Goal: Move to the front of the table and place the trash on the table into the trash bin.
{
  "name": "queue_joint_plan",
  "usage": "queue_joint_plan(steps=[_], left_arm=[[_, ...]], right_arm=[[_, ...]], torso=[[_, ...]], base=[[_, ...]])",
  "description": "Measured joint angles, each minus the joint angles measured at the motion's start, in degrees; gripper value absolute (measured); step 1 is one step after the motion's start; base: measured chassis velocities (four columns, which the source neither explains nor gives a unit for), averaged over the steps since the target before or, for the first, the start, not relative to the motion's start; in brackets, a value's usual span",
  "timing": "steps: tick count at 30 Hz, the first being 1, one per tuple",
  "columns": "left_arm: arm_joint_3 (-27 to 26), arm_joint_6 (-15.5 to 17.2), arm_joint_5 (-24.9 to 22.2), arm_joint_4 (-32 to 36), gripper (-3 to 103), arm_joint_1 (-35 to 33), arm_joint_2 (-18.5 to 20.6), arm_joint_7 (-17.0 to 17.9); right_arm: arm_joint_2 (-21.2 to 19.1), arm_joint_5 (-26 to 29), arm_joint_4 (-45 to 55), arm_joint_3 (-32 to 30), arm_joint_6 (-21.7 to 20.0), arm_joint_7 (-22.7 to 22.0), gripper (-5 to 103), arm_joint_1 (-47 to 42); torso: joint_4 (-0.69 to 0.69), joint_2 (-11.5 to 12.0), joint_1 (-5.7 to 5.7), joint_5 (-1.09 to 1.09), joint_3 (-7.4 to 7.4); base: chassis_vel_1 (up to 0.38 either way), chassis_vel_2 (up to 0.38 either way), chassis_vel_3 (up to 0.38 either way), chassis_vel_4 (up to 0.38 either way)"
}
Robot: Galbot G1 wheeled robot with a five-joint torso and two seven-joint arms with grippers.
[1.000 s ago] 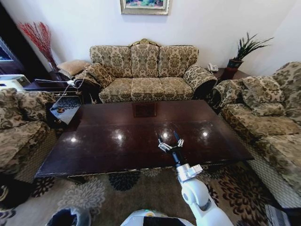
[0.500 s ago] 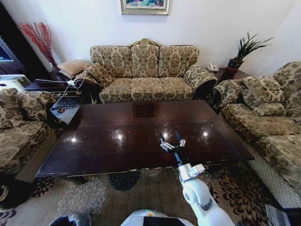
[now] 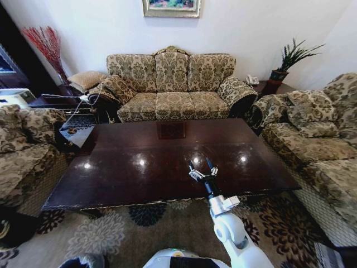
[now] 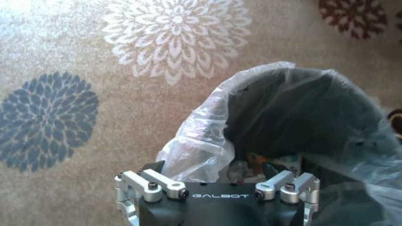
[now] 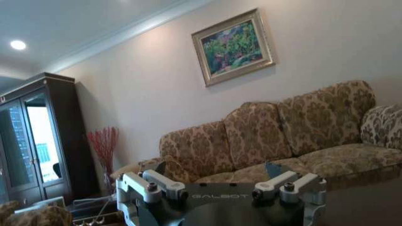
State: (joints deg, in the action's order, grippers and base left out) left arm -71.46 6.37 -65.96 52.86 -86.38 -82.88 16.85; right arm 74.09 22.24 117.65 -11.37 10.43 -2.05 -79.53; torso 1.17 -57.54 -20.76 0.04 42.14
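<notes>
Table (image 3: 139,162): large, rectangular, dark glossy reddish-brown wood, a small square panel inset near its far edge; ceiling lights reflect on the top.
Trash bin (image 4: 326,117): round, black, translucent white bag liner folded over the rim, standing on the patterned carpet.
Trash (image 4: 251,165): small pieces lying inside the bin, too dim to tell apart.

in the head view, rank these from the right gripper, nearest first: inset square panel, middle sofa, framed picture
From the right gripper:
1. Inset square panel, on the table's far side.
2. Middle sofa, behind the table.
3. Framed picture, on the wall above that sofa.
</notes>
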Motion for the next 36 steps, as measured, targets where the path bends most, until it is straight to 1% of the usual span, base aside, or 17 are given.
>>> queue_joint_plan(steps=[4,9,14,17,19,20,21,23,24,26,27,28,30,31,32,34,36], left_arm=[[-0.13,-1.42,-0.43,0.91,100,-0.39,-0.46,1.74],[-2.15,-3.81,-2.44,-0.48,100,-1.45,0.68,0.69],[-3.61,-4.94,-6.34,1.79,100,-0.90,1.19,4.51],[-3.67,-8.69,-6.53,5.34,100,-1.23,1.15,3.66],[-3.45,-11.74,-4.68,10.29,100,-2.85,1.01,0.13],[-3.17,-14.39,-0.69,15.60,100,-4.83,0.90,-4.80],[-3.17,-14.39,-0.69,15.60,100,-4.83,0.90,-4.80],[-3.04,-18.38,5.65,23.56,100,-7.32,1.14,-11.93],[-3.04,-18.38,5.65,23.56,100,-7.32,1.14,-11.93],[-2.69,-22.06,8.13,34.48,100,-9.97,2.66,-19.48],[-2.41,-22.45,8.61,39.70,100,-11.44,3.49,-22.77],[-2.41,-22.45,8.61,39.70,100,-11.44,3.49,-22.77],[-1.17,-22.52,11.67,51.19,100,-14.84,5.57,-27.38],[-1.17,-22.52,11.67,51.19,100,-14.84,5.57,-27.38],[-0.16,-22.52,14.07,57.05,98,-16.55,6.87,-30.40],[1.51,-22.07,17.97,64.82,100,-18.34,8.52,-33.41],[2.42,-20.86,19.29,68.63,100,-18.86,9.18,-33.46]], right_arm=[[0.44,0.92,-0.70,0.88,0.14,0.08,100,0.04],[0.60,1.44,-1.21,2.16,0.27,0.07,100,-0.13],[0.39,1.01,-0.65,2.51,0.59,0.06,100,-1.06],[0.22,0.95,-0.18,1.70,0.78,0.05,100,-1.77],[0.10,0.80,0.44,0.59,0.72,0.05,100,-2.47],[-0.13,-0.27,1.38,-0.62,-0.32,-0.05,100,-3.20],[-0.13,-0.27,1.38,-0.62,-0.32,-0.05,100,-3.20],[-0.27,-3.73,3.80,-3.20,-3.58,-0.12,100,-4.92],[-0.27,-3.73,3.80,-3.20,-3.58,-0.12,100,-4.92],[0.10,-6.88,6.29,-5.88,-5.02,-0.83,100,-6.94],[0.38,-7.72,8.06,-8.24,-6.09,-0.98,100,-8.30],[0.38,-7.72,8.06,-8.24,-6.09,-0.98,100,-8.30],[0.78,-9.10,12.28,-13.95,-7.72,-0.86,100,-11.85],[0.78,-9.10,12.28,-13.95,-7.72,-0.86,100,-11.85],[1.09,-9.81,14.48,-16.45,-7.98,-0.69,100,-13.92],[2.15,-10.95,17.88,-19.17,-8.19,-0.60,100,-17.50],[3.00,-11.69,19.17,-19.80,-8.06,-0.60,100,-18.99]], torso=[[-0.01,0.00,-0.01,-0.05,0.00],[0.01,0.00,0.00,-0.02,0.00],[-0.01,0.00,0.00,-0.03,0.00],[0.00,0.00,0.00,-0.07,0.00],[-0.01,0.00,0.00,-0.04,0.00],[0.01,0.00,0.00,0.00,0.00],[0.01,0.00,0.00,0.00,0.00],[0.02,0.00,0.00,-0.06,0.00],[0.02,0.00,0.00,-0.06,0.00],[-0.01,0.00,0.00,0.00,0.00],[-0.01,0.00,0.00,0.04,0.01],[-0.01,0.00,0.00,0.04,0.01],[0.00,0.00,-0.01,-0.05,0.01],[0.00,0.00,-0.01,-0.05,0.01],[0.00,0.00,-0.01,0.01,0.01],[-0.01,0.00,0.00,-0.04,0.00],[-0.02,0.00,0.00,-0.05,0.00]], base=[[0.000,0.000,0.000,0.000],[0.000,0.000,0.000,0.000],[0.000,0.000,0.000,0.000],[0.000,0.000,0.000,0.000],[0.000,0.000,0.000,0.000],[0.000,0.000,0.000,0.000],[0.000,0.000,0.000,0.000],[0.000,0.000,0.000,0.000],[0.000,0.000,0.000,0.000],[0.000,0.000,0.000,0.000],[0.000,0.000,0.000,0.000],[0.000,0.000,0.000,0.000],[0.000,0.000,0.000,0.000],[0.000,0.000,0.000,0.000],[0.000,0.000,0.000,0.000],[0.000,0.000,0.000,0.000],[0.000,0.000,0.000,0.000]])
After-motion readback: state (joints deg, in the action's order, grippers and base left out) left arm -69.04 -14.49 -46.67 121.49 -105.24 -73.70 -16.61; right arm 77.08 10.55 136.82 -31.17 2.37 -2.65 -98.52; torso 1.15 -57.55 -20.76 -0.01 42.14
